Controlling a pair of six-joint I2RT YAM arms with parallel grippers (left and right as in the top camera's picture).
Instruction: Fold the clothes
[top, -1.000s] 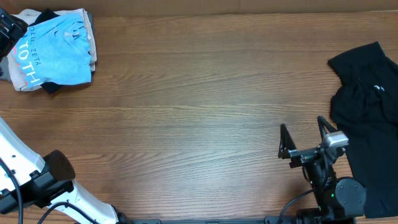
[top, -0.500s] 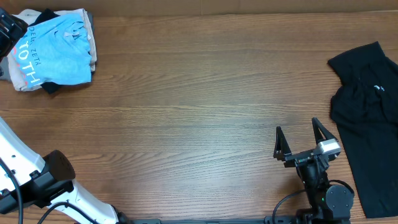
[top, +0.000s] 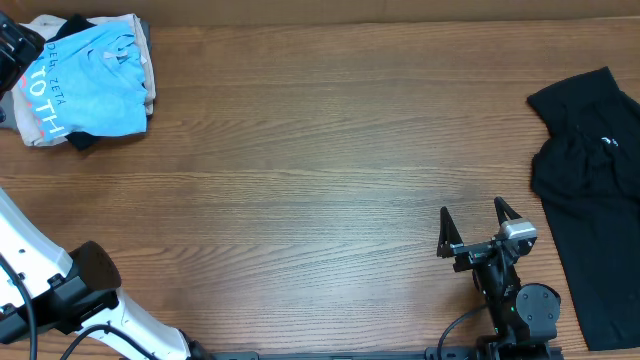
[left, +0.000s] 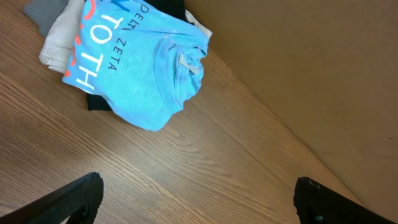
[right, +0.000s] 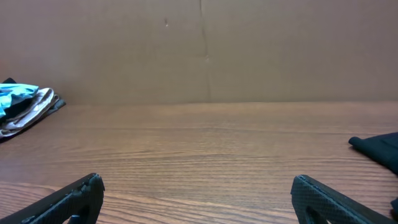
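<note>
The blue T-shirt (top: 95, 80) lies at the bench's (top: 300, 170) far left corner. It is bunched into a rough rectangle with its white lettering up, and its collar (left: 183, 62) faces right. It tops a small pile, with beige cloth (left: 56, 43) and a black piece (left: 99, 102) peeking out beneath. The left fingers (left: 74, 193) are spread wide and hold nothing, high above the bench; overhead they are probably the dark shape at the left edge. The right fingers (top: 446, 230) are well in from the near edge, right of centre, also wide apart and empty over bare wood. A black garment (top: 590, 190) lies spread along the right side, near them but apart.
</note>
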